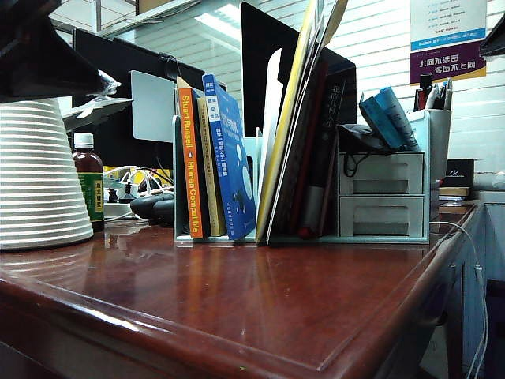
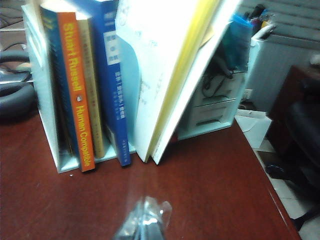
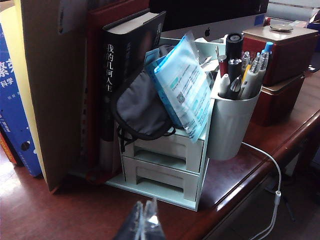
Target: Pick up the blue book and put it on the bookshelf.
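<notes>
The blue book (image 1: 230,158) stands upright in the pale teal-grey bookshelf (image 1: 379,237), leaning a little against the tan book next to the orange "Human Compatible" book (image 1: 189,158). In the left wrist view the blue book (image 2: 112,85) is in the bookshelf (image 2: 42,100). My left gripper (image 2: 150,215) hangs shut and empty over the bare table in front of it. The right wrist view catches the blue book (image 3: 12,115) at its edge. My right gripper (image 3: 145,215) is shut and empty, in front of the bookshelf's two drawers (image 3: 165,170). Both grippers show in the exterior view.
A ribbed white cone (image 1: 35,174) and a brown bottle (image 1: 89,185) stand at the left, with black monitors (image 1: 118,63) behind. A grey eye mask (image 3: 137,107), light-blue booklets (image 3: 182,90), a pen cup (image 3: 232,120) and red boxes (image 3: 282,50) crowd the drawer end. A white cable (image 3: 272,170) hangs off the table's edge.
</notes>
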### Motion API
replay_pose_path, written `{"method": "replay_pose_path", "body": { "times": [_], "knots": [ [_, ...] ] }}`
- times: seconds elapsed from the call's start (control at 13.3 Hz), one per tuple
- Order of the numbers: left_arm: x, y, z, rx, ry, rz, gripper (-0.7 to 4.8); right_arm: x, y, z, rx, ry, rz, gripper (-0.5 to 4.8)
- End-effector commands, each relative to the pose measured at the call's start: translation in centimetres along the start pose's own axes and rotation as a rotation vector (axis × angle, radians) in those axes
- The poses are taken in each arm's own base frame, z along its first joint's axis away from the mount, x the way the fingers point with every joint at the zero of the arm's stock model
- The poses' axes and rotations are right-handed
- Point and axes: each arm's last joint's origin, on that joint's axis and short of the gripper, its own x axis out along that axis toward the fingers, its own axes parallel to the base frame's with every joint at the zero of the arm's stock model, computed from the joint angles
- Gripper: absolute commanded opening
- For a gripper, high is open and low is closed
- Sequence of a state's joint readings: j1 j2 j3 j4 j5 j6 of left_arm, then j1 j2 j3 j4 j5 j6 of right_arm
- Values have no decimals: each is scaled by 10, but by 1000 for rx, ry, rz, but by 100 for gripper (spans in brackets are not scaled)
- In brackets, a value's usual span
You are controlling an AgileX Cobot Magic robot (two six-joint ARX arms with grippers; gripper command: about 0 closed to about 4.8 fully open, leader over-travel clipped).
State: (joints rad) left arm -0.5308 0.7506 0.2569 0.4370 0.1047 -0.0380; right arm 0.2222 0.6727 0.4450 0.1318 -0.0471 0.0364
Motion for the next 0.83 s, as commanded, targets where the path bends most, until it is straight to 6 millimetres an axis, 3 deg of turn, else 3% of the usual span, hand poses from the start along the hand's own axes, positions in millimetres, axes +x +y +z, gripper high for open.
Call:
{"method": "replay_pose_path", "body": {
  "times": [0.08,0.38,0.6,0.83],
  "knots": [
    [-24,9,-13,8,-57,165,-6,0,0,3,4,-19,1,-7],
    [-56,36,-30,15,-48,356,-6,0,0,2,4,-12,0,-7],
    [-76,42,-49,27,-82,468,-6,0,0,2,4,-9,1,-7],
    [-83,42,-60,10,3,530,-6,-1,0,2,5,-6,1,-7]
  ]
}}
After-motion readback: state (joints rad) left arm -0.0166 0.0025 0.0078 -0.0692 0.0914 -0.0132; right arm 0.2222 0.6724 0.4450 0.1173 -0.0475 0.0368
